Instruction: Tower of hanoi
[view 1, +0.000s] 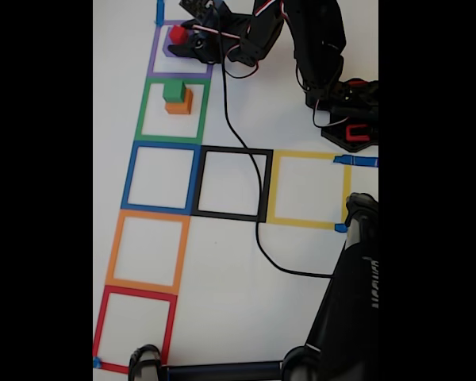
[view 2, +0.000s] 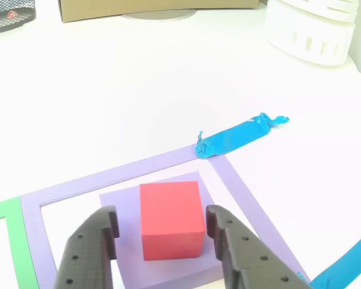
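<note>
A red cube point(view 2: 171, 226) sits on top of a purple cube point(view 2: 120, 205) inside the purple tape square point(view 2: 78, 183). My gripper point(view 2: 160, 220) is open, one dark finger on each side of the red cube; the left finger stands a little apart from it and the right finger is at its edge. In the fixed view the gripper point(view 1: 180, 40) reaches to the red cube point(view 1: 177, 33) at the top left. One square down, a green cube point(view 1: 173, 90) rests on an orange cube point(view 1: 180, 104) in the green tape square point(view 1: 143, 111).
Blue point(view 1: 131, 178), black point(view 1: 266, 186), yellow point(view 1: 274, 190), orange point(view 1: 111, 254) and red point(view 1: 101, 325) tape squares lie empty. A black cable point(view 1: 258, 230) runs across the black square. A black stand point(view 1: 349, 302) fills the lower right. A blue tape strip point(view 2: 237, 137) marks the purple square's corner.
</note>
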### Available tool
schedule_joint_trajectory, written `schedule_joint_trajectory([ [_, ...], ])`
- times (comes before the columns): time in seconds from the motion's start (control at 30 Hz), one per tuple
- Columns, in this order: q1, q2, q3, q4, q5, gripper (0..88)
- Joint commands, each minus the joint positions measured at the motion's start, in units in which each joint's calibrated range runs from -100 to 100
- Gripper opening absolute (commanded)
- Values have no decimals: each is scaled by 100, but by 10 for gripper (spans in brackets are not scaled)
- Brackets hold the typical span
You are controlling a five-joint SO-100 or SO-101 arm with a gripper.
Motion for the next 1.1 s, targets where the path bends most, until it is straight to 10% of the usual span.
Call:
schedule_joint_trajectory([
  [0.0, -23, -54, -199, -121, 0, 92],
  [0.63, -147, -385, -163, 316, 0, 30],
  [1.07, -579, -3832, -699, 5085, 0, 28],
])
